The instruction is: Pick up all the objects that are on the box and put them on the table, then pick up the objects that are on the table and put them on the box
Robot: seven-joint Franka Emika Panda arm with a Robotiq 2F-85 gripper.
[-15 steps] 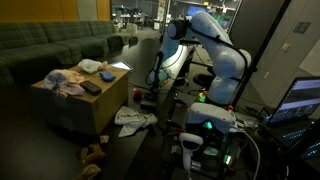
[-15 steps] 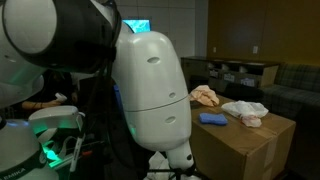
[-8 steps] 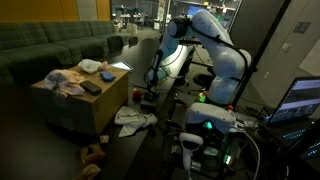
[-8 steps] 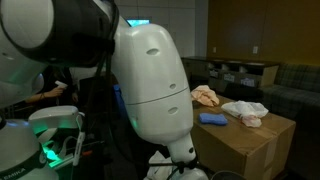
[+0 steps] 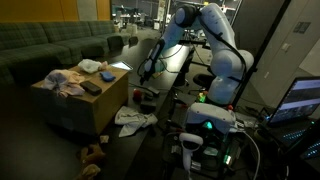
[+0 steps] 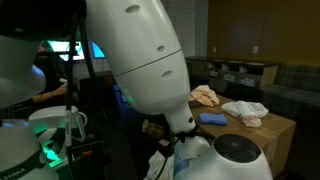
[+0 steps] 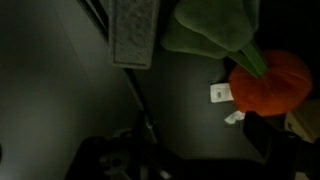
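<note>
In both exterior views the box (image 5: 90, 110) appears, from afar and past the close-up arm (image 6: 140, 60). The wrist view faces the table (image 7: 180, 110) closely.

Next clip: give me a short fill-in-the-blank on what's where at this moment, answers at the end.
1. The pincer hangs above the red ball, jaws ___, holding nothing.
2. Behind the cardboard box stands a dark green ___.
3. On the box, the flat item beside the pinkish cloth is coloured ___.
4. The crumpled white cloth near the box's foot lies on the black ___.
Missing words: open; sofa; blue; table.
</note>
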